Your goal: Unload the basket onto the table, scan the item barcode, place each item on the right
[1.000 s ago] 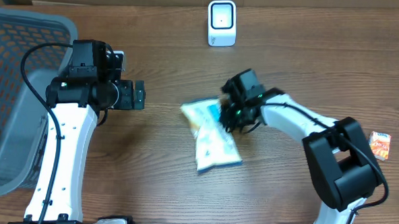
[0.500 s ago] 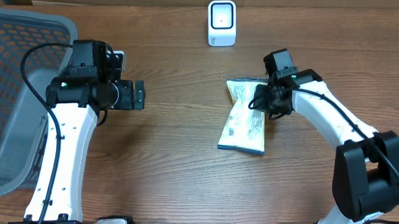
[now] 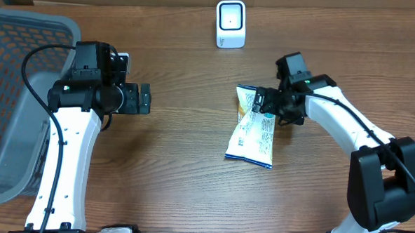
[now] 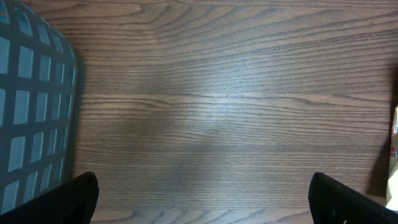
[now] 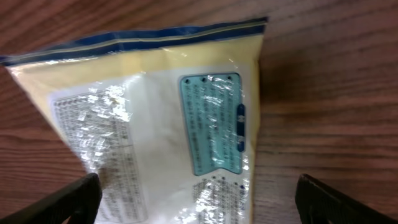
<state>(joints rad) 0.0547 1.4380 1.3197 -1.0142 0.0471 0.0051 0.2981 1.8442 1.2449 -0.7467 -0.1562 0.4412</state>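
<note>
The snack bag (image 5: 155,124) runs off the right wrist view's bottom edge, its print too blurred to read.

Bag (image 3: 252,132): yellow-white, blue sealed edges, lies on the worktop (image 3: 177,164) mid-right, fine-print side up, slanted. Scanner (image 3: 230,23): white, upright at far edge, well apart.

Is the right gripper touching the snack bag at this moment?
Cannot tell. In the right wrist view the open right gripper is over the snack bag: one finger stands clear over bare wood, the other overlaps the bag's edge, contact or gap hidden.
</note>
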